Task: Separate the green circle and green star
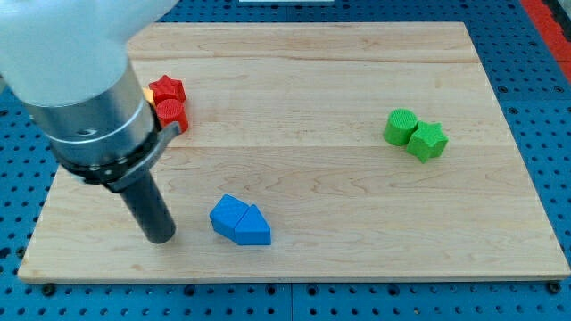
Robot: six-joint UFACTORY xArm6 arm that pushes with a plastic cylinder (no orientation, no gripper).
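On the wooden counter point(294, 107), my tip point(161, 237) rests near the view's bottom left, just left of two touching blue blocks point(240, 222). The green circle point(401, 126) and green star point(427, 141) touch at the right, well apart from it. Two red blocks point(169, 101) sit upper left

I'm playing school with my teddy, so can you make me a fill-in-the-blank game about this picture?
1. The green circle and the green star are ____ each other.
2. My tip sits to the view's left of the two ____ blocks.
3. The red blocks are near the view's top ____ corner of the wooden board.

Missing words: touching; blue; left
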